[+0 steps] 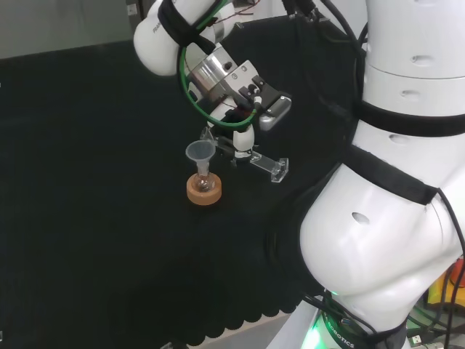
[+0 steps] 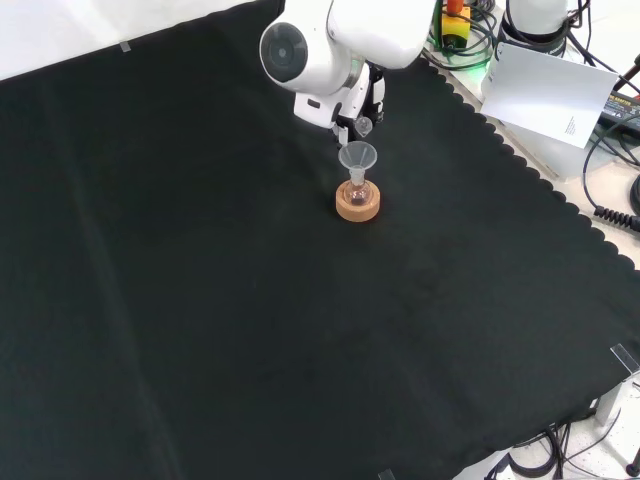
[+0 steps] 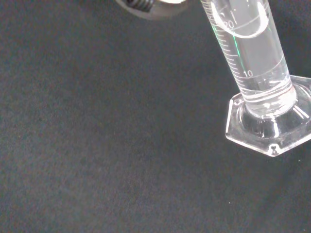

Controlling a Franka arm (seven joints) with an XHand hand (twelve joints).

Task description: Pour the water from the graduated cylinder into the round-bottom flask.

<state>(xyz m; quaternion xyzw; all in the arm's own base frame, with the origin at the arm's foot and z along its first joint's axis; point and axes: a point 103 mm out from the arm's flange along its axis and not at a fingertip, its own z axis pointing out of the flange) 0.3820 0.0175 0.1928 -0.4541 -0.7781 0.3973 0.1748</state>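
Observation:
The hand (image 1: 237, 142) is shut on the clear graduated cylinder (image 1: 254, 158) and holds it tipped almost level above the cloth. Its hexagonal foot (image 1: 279, 169) points right in the head view, and its mouth (image 1: 207, 135) sits just above a clear funnel (image 1: 200, 151). The funnel stands in the small round-bottom flask (image 1: 204, 183), which rests on a cork ring (image 1: 204, 193). From the front, the hand (image 2: 357, 100) is behind the funnel (image 2: 357, 156) and the cork ring (image 2: 357, 207). In the wrist view the cylinder (image 3: 252, 58) holds water down towards its foot (image 3: 269, 131).
The arm's own white links (image 1: 392, 182) stand at the right of the head view. A big white link (image 2: 320, 45) hangs over the hand in the front view. The cloth's scalloped edge (image 2: 520, 160) runs down the right there, with a white sheet (image 2: 545, 90) and cables beyond it.

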